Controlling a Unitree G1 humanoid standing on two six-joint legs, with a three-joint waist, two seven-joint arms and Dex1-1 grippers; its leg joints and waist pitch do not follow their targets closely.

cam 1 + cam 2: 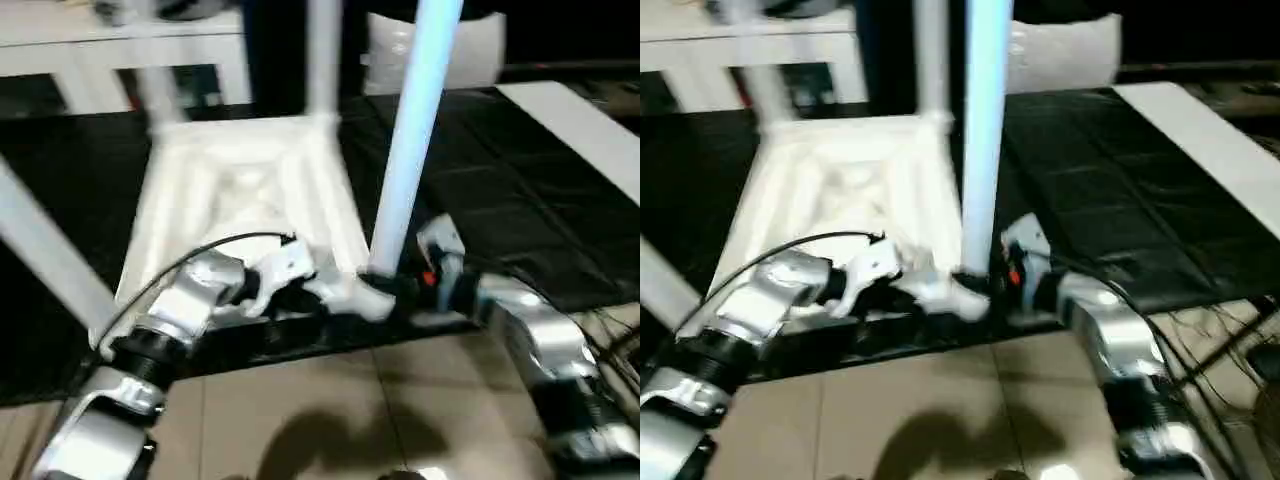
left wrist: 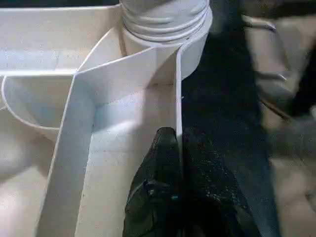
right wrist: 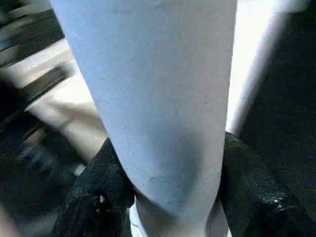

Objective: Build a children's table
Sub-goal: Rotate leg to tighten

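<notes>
silver forearms fill the bottom of my head view, and past them the table top (image 1: 240, 215) lies upside down on the black mat (image 1: 520, 190), ribbed underside up so the corner sockets face me. my left hand (image 1: 305, 290) sits at the near edge of the top, close to the near right corner socket (image 1: 365, 298); i read that as bracing the top so it cannot slide. my right hand (image 1: 400, 282) is at the foot of the near leg (image 1: 410, 150), which stands almost upright out of that socket. 2 more legs rise from the far corners, and another slants across the left edge.

left wrist view: my black fingers (image 2: 160, 187) are pinched shut on the thin rim wall (image 2: 178, 98) of the top, one on each side. ahead, the leg's ringed end (image 2: 165, 17) sits in the round socket, so this grip holds the corner steady.

right wrist view: the leg (image 3: 163, 98) passes between my 2 fingers (image 3: 106, 182), which close around it low down. i judge that low hold suits seating or twisting it home; how deep it sits i cannot tell.
</notes>
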